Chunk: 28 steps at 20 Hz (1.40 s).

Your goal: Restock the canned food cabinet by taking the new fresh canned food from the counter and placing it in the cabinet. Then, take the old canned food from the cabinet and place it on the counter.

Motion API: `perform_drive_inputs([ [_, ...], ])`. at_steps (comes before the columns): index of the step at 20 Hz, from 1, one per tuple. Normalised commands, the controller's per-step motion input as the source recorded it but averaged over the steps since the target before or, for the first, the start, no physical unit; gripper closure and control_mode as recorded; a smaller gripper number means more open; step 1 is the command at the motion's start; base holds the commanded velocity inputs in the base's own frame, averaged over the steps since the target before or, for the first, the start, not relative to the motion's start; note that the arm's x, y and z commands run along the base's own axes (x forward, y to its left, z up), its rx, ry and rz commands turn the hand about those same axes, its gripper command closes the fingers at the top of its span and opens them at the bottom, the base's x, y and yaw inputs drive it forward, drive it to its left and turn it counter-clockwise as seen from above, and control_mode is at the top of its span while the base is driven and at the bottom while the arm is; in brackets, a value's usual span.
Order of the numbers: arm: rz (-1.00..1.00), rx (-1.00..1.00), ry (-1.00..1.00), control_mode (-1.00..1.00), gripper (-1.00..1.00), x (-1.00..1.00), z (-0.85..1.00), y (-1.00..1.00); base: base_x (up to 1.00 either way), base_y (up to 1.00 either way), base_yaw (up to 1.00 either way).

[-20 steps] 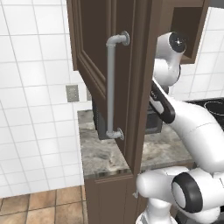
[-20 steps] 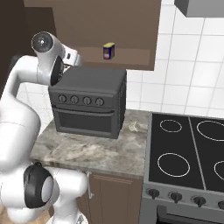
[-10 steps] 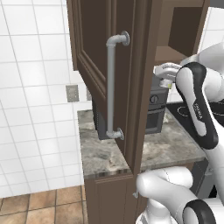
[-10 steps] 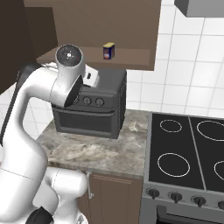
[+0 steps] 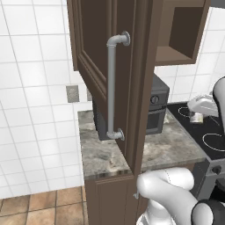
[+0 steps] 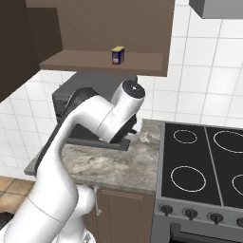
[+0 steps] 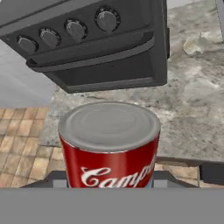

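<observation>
Landmark: dark grey boxy countertop oven, four round knobs in a row above its door handle. To its right, black glass stovetop with white ring burners; round dark control knobs along the front edge below. White square wall tiles behind and left of oven; grey wall outlet plate just left of it. Terracotta floor tiles below, to its left.

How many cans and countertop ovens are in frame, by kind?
Red soup can: 1
Small can on the cabinet shelf: 1
Dark toaster oven: 1
Total: 3
</observation>
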Motion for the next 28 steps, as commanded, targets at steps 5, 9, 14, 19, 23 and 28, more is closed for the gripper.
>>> perform_drive_inputs([
  [5, 0.29, -0.03, 0.15, -1.0, 1.0, 0.56, -0.93, -0.87, 0.0, 0.0, 0.0],
  [9, 0.28, 0.0, -0.1, -1.0, 1.0, 0.45, -0.7, -0.53, 0.0, 0.0, 0.0],
  [14, 0.15, 0.0, -0.26, -1.0, 1.0, 0.43, -0.63, -0.08, 0.0, 0.0, 0.0],
  [19, 0.01, 0.0, -0.23, -1.0, 1.0, 0.57, -0.55, 0.02, 0.0, 0.0, 0.0],
  [23, 0.02, 0.0, -0.16, -1.0, 1.0, 0.54, -0.63, 0.0, 0.0, 0.0, 0.0],
  [28, 0.05, 0.0, -0.09, -1.0, 1.0, 0.43, -0.61, 0.0, 0.0, 0.0, 0.0],
])
